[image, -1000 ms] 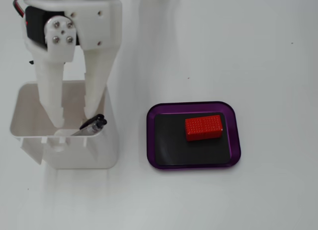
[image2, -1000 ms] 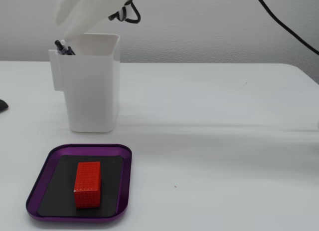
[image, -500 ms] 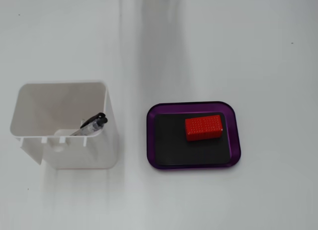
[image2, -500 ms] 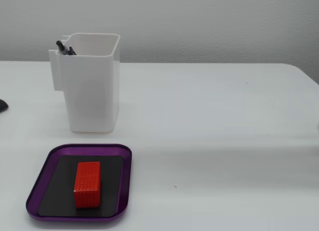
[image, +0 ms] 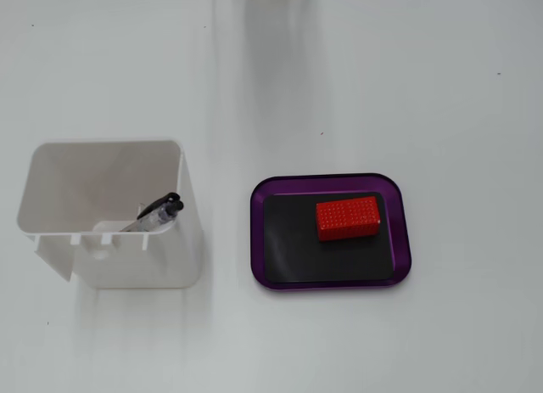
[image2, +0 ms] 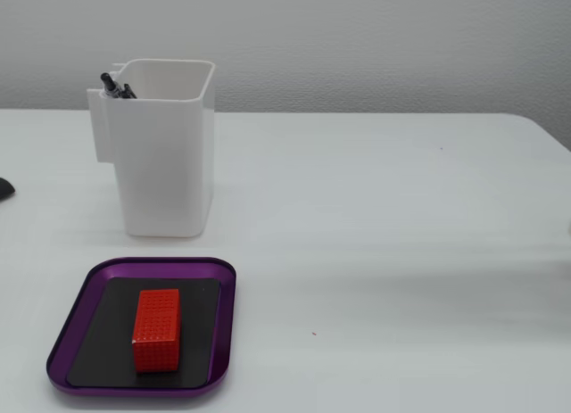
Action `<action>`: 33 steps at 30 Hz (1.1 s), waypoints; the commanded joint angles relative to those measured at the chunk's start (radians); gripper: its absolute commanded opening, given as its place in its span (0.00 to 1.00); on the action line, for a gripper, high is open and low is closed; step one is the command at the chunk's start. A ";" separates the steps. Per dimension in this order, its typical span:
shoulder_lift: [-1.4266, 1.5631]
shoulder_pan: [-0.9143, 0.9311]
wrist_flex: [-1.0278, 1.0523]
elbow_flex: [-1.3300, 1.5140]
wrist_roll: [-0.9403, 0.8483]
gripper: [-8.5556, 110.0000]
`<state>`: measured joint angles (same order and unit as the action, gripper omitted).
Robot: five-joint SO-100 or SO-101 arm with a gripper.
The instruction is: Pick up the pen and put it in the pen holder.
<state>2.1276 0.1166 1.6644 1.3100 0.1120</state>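
Looks basically done: the pen [image: 158, 212] is sitting tilted inside the pen holder [image: 188, 240], lower left of frame. The hand isn't showing anywhere, so can't tell its state.

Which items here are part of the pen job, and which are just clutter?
Job:
- pen, leaning inside the holder, top poking above the rim
- pen holder, white, upright

Clutter:
- purple-rimmed tray
- red block on the tray

Gripper not in view.
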 commanded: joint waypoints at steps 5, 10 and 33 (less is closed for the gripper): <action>0.370 -0.006 -0.255 0.732 -0.008 0.16; 0.641 -0.006 -0.494 1.180 -0.009 0.16; 1.282 -0.006 -0.491 1.741 -0.009 0.08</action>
<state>3.3517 0.1120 1.1643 3.0450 0.1089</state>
